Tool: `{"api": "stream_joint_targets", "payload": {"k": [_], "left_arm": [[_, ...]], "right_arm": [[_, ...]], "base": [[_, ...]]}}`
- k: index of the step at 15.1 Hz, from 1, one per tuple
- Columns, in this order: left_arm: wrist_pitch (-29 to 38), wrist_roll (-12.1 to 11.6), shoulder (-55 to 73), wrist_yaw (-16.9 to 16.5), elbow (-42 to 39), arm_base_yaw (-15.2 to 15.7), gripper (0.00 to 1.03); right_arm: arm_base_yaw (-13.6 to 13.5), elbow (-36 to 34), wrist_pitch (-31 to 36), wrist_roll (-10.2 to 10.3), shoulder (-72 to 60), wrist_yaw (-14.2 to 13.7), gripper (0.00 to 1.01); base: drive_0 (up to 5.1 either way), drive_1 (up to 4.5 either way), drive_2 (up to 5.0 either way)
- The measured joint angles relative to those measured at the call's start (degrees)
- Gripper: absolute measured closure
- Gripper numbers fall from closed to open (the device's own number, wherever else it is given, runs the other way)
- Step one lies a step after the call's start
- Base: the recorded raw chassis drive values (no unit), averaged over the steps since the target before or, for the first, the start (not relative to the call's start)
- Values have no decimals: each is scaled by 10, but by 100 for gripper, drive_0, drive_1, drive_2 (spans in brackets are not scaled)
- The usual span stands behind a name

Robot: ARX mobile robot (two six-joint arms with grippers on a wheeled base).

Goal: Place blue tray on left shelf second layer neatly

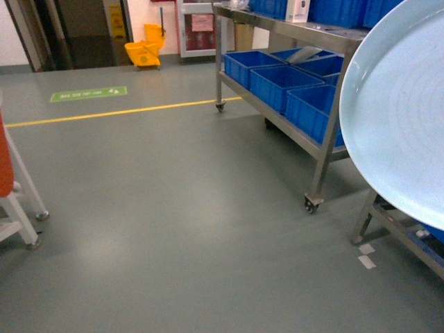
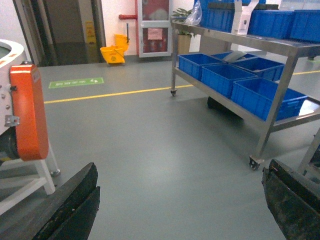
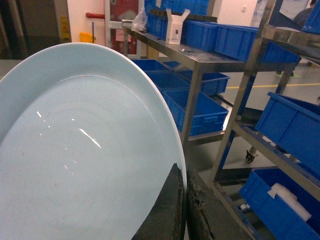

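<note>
The blue tray [image 1: 399,118] is a pale glossy round dish that fills the right edge of the head view, tilted up on its edge. In the right wrist view it [image 3: 80,150] covers the left half, and my right gripper [image 3: 184,200] is shut on its rim with one finger on each face. The left shelf [image 1: 291,28] is a wheeled stainless rack behind the tray; its lower tier [image 1: 277,119] carries dark-blue crates [image 1: 281,83]. My left gripper [image 2: 180,200] hangs open over bare floor, well short of the rack [image 2: 240,41], with nothing between its fingers [image 2: 75,205].
A second steel rack [image 3: 260,145] with blue crates stands close on the right. A white and orange machine [image 2: 27,120] on a white frame is at the left. A yellow mop bucket [image 1: 143,50] and a yellow floor line [image 1: 118,111] lie farther back.
</note>
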State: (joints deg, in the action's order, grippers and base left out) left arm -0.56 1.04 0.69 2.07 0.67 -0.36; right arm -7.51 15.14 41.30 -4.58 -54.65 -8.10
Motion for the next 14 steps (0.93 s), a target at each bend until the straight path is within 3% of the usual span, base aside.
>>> {"api": "stream_joint_targets", "payload": {"k": [4, 14], "left_arm": [[0, 0, 0, 1, 0, 0, 5], [4, 0, 0, -2, 0, 1, 5]], "right_arm": [[0, 0, -1, 0, -3, 0, 99], [1, 0, -2, 0, -3, -3, 99]], "base": [[-153, 259, -565], [263, -387, -387]]}}
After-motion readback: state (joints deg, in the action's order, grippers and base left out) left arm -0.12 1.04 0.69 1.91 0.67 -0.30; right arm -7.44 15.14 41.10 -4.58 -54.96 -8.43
